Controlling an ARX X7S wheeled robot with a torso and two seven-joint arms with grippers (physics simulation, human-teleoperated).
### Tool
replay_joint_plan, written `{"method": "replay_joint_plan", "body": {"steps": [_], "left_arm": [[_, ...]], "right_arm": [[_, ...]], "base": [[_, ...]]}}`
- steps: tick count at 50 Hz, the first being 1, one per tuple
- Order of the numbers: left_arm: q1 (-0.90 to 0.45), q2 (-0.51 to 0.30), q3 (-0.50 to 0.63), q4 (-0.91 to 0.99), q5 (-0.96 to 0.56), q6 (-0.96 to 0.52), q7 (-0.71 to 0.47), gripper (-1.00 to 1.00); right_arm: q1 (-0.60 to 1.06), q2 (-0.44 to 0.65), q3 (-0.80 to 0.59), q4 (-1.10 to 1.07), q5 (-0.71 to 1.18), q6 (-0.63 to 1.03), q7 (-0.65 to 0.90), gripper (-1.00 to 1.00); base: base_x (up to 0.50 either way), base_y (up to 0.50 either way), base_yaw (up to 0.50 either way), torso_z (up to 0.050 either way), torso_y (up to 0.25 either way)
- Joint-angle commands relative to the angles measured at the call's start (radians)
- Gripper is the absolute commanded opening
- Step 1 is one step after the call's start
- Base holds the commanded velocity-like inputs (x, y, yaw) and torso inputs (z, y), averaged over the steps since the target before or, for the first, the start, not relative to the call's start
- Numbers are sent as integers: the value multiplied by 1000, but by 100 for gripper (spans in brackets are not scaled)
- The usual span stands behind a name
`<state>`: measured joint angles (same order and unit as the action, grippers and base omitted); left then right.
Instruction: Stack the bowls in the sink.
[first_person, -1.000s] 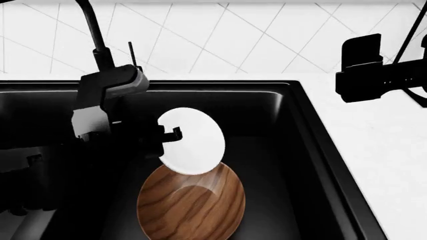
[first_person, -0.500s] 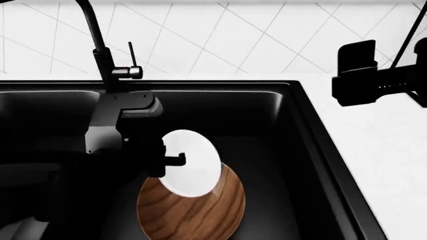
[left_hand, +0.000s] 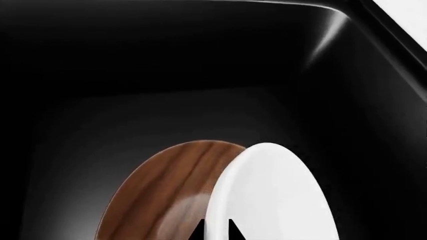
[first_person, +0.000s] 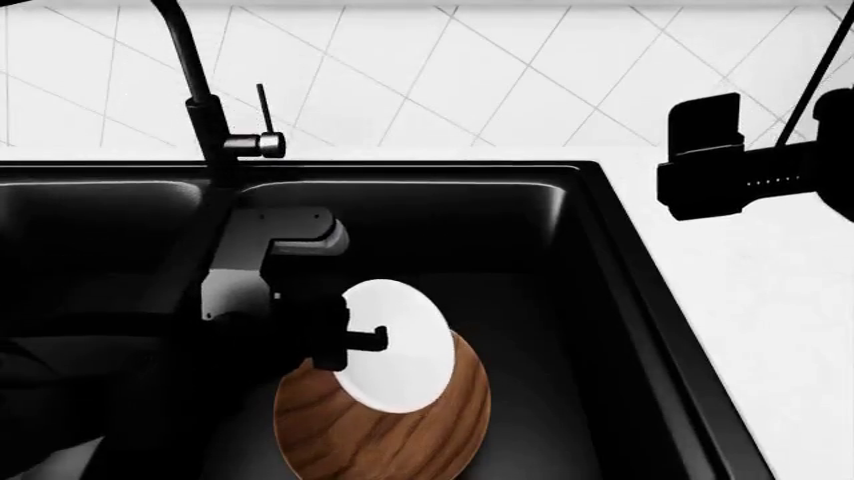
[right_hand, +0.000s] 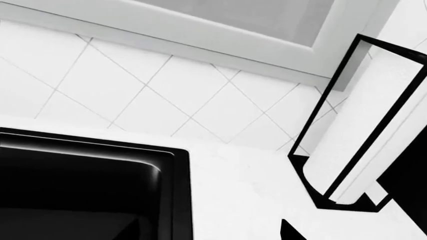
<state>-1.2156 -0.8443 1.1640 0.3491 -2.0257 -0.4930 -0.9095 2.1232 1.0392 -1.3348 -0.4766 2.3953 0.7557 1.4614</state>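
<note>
The left gripper (first_person: 350, 338) is clamped on the white bowl's (first_person: 394, 345) rim, holding it tilted directly above the wooden bowl (first_person: 380, 425) on the floor of the sink (first_person: 627, 290) — straight down drops it in — the right gripper's (first_person: 707, 160) state is unreadable.

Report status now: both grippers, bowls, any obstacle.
Left gripper shut on white bowl, over wooden bowl in sink. Right gripper above counter, state unclear. Nothing blocking.
</note>
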Motion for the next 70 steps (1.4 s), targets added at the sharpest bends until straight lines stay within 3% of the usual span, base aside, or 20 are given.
{"method": "replay_joint_plan", "body": {"steps": [1, 70], "left_arm": [[-2, 28, 6, -21, 14, -7, 12, -100], [-40, 109, 75, -126, 53, -105, 12, -100]], "right_arm": [[-1, 6, -4, -4, -4, -5, -5, 100], [-16, 45, -19, -25, -18, -16, -19, 100]], "base": [[0, 0, 0, 0, 0], [0, 0, 0, 0, 0]]}}
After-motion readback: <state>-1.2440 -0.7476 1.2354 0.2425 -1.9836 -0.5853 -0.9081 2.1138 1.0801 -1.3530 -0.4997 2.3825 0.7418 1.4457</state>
